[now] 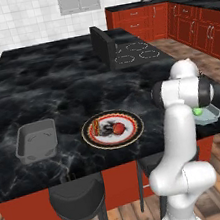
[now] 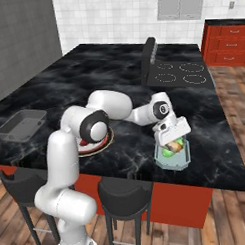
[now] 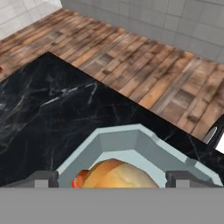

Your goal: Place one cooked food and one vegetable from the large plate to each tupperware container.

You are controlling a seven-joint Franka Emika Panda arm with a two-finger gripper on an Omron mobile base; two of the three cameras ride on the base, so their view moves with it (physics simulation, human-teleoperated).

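The large plate (image 1: pixel 115 144) with its red-orange rim lies near the counter's front edge and carries a red tomato (image 1: pixel 118 128) and darker food (image 1: pixel 105 129). To its left sits the grey tupperware container (image 1: pixel 36 139), and in the right base view this grey tub (image 2: pixel 22 123) sits at the left. My gripper (image 2: pixel 171 139) hangs just over the pale greenish tupperware container (image 2: pixel 171 165) at the counter's right front. A hot dog (image 3: pixel 114 175) lies in that tub (image 3: pixel 118 144) beside a green vegetable (image 2: pixel 167 152). My gripper (image 3: pixel 111 179) is open, its tips standing apart from the bun on both sides.
A cooktop (image 1: pixel 133 52) with a dark upright panel (image 1: pixel 103 46) occupies the far right of the black marble island (image 1: pixel 52 86). Two black stools (image 1: pixel 78 198) stand under the front edge. The pale tub lies close to the counter's corner, with wooden floor (image 3: pixel 144 65) beyond.
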